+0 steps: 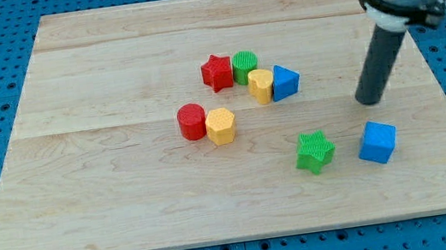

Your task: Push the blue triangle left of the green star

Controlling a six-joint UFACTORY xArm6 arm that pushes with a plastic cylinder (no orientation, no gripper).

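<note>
The blue triangle [285, 81] lies near the board's middle, touching a yellow heart [261, 86] on its left. The green star [314, 150] sits below and slightly right of it, toward the view's bottom. My tip [368, 101] rests on the board to the right of the blue triangle and above the blue cube [377, 141], apart from every block.
A red star [217, 72] and a green cylinder [245, 66] sit left of the yellow heart. A red cylinder [192, 121] touches a yellow hexagon [221, 126] further left. The wooden board [129, 198] lies on a blue pegboard surface.
</note>
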